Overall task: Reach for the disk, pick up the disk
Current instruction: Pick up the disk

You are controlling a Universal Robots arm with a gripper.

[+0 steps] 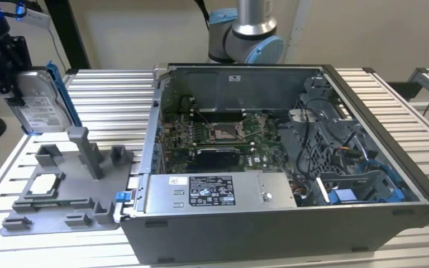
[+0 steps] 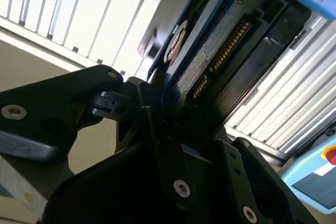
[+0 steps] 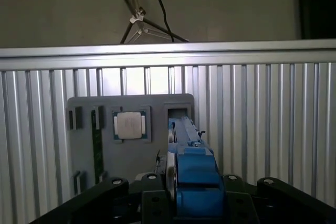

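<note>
Exterior view, upper left of frame: hand (image 1: 12,84) clenched on the disk (image 1: 42,106), which stands on edge in the air above the grey fixture (image 1: 58,190) on the desk (image 1: 110,84). Second wrist view: disk (image 2: 220,45) pinched by one end in the hand (image 2: 163,108). First wrist view: disk (image 3: 193,174) edge-on over the grey fixture (image 3: 131,150); hazard, as judged: an end grip could let it pivot or slip and strike the posts below.

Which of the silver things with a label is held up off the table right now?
The disk in the blue bracket, clamped upright in the hand, off the table; the labelled grey box sits in the computer case.
</note>
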